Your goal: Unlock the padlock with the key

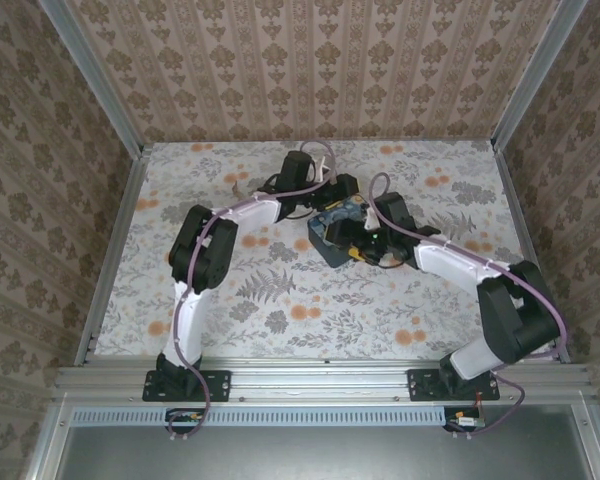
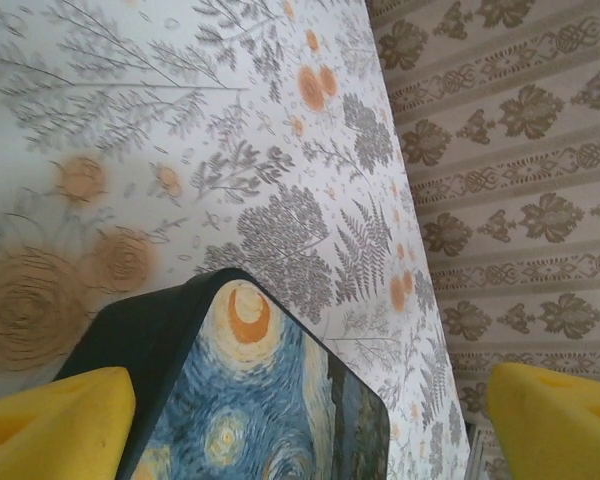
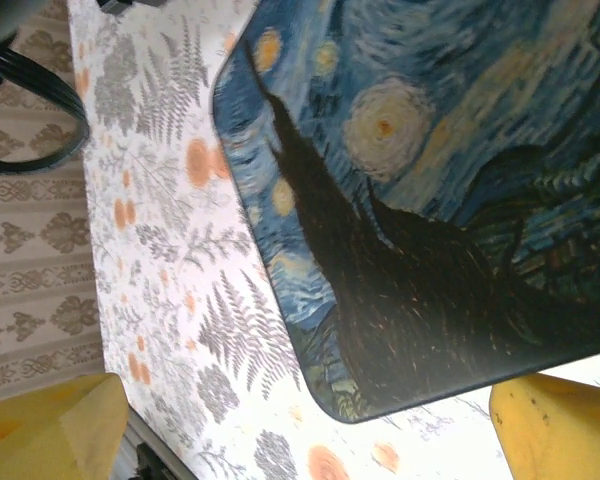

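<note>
1. Two arms are arching in from the near edge toward the middle of the bench (image 1: 280,300).
2. Both the left gripper (image 2: 310,390) and the right gripper (image 3: 305,400) are gaping wide, holding nothing, and hovering over the blue box (image 1: 332,232).
3. Where the padlock and key are lying I cannot tell, as the arms are crowding that spot. Judging by this, unlocking is not yet starting.

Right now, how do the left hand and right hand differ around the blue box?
The left hand has one corner of the blue box between its fingers, at the box's far side. The right hand has a broad stretch of its top below it, at the right side. Both are open.
</note>
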